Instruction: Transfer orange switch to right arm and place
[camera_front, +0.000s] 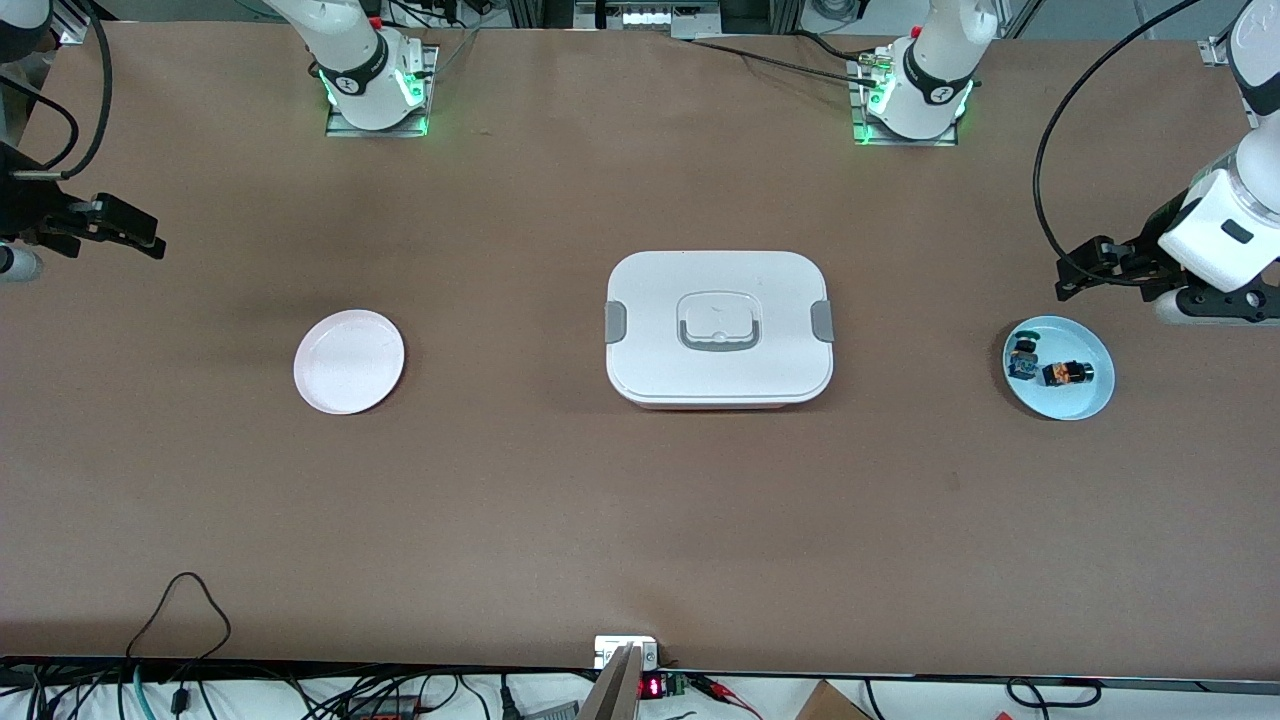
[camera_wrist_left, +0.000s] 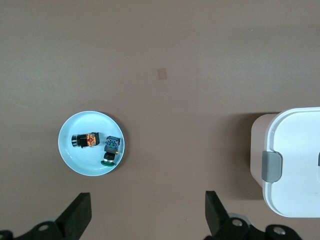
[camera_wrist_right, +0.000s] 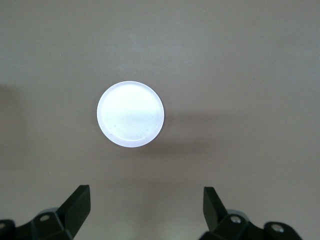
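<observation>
- Worktop (camera_front: 640, 520) of brown board carries three things in a row: a pale pink plate (camera_front: 349, 361) toward the right arm's end, a white lidded box (camera_front: 718, 327) with grey side latches in the middle, and a light blue plate (camera_front: 1059, 367) toward the left arm's end.
- Orange switch (camera_front: 1067, 373) lies on its side in the light blue plate; in the left wrist view it shows as a black body with an orange part (camera_wrist_left: 85, 140).
- Beside it in the same plate lies a black-and-blue component with a green cap (camera_front: 1023, 359), close to the orange switch; contact between the two cannot be judged.
- Left tool (camera_front: 1095, 267) hangs in the air over bare worktop just beside the light blue plate, its fingers (camera_wrist_left: 77, 216) spread wide apart with nothing between them.
- Right tool (camera_front: 118, 228) hangs over the right arm's end of the worktop, well apart from the pale pink plate; its fingers (camera_wrist_right: 78, 206) also stand wide apart and hold nothing.
- Pale pink plate shows bare in the right wrist view (camera_wrist_right: 130, 114).
</observation>
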